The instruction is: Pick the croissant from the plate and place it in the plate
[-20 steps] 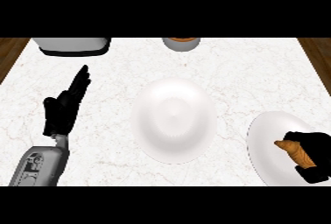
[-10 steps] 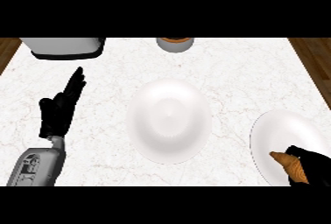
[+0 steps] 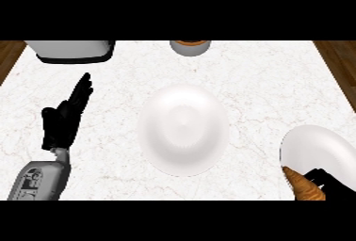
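I judge pick step done: croissant (image 3: 303, 184) off right plate (image 3: 316, 149), sitting at counter's near right corner, just beside that plate's near rim, right hand (image 3: 325, 180) curled round it

Left to do, as I read it: carry to centre plate (image 3: 183, 128), set down, let go

Left hand (image 3: 65, 120) resting near counter's left edge, fingers straight, holding nothing

Against half second ago: croissant and right hand lower toward near edge, right plate now bare; centre plate and left hand look unchanged

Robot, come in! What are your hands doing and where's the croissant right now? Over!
Left hand open, resting at left. Right hand shut on croissant, off the right plate's near edge. Middle plate bare, nothing in between.
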Robot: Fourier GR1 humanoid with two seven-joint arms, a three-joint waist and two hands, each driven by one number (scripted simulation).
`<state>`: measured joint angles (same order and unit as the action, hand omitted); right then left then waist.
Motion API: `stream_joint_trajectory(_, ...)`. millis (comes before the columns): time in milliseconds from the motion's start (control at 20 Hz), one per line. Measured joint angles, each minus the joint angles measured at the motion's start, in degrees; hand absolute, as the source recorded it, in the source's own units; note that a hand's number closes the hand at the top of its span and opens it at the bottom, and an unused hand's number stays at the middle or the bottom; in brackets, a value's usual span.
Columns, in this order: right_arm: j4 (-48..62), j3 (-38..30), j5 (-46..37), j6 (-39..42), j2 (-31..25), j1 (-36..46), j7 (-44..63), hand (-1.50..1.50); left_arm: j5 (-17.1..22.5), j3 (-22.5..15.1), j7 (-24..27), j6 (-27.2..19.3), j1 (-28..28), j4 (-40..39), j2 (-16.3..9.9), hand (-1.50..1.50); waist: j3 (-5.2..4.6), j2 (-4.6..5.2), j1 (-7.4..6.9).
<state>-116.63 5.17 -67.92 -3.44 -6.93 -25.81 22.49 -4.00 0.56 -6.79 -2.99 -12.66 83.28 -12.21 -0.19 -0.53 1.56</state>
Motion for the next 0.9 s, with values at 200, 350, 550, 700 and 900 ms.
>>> stream_joint_trajectory(200,-9.5,4.9,-3.4,-2.3,1.7,-0.6,0.2,1.50,0.1,0.3,0.6,0.3,-0.3,-0.7,0.1,0.00,0.06,0.17,-0.45)
stream_joint_trajectory(350,-14.0,8.8,-5.5,-2.8,2.0,-0.1,-0.9,1.50,0.3,0.7,0.7,0.8,-1.0,-1.2,-0.2,0.00,0.10,0.29,-0.81)
stream_joint_trajectory(550,-16.8,16.1,-9.1,1.1,4.4,4.7,1.9,1.50,-0.2,0.2,0.2,0.8,-1.9,-1.3,0.4,0.00,0.11,0.43,-1.37)
stream_joint_trajectory(700,-15.3,20.0,-8.8,4.4,5.7,11.5,7.5,1.50,-0.7,-0.4,-0.1,0.5,-1.6,-0.6,1.1,0.00,0.11,0.51,-1.77)
stream_joint_trajectory(900,-7.5,23.6,-6.7,3.7,6.5,21.1,15.3,1.50,-1.3,-0.4,0.4,0.4,-2.6,-1.7,1.6,0.00,0.14,0.62,-1.95)
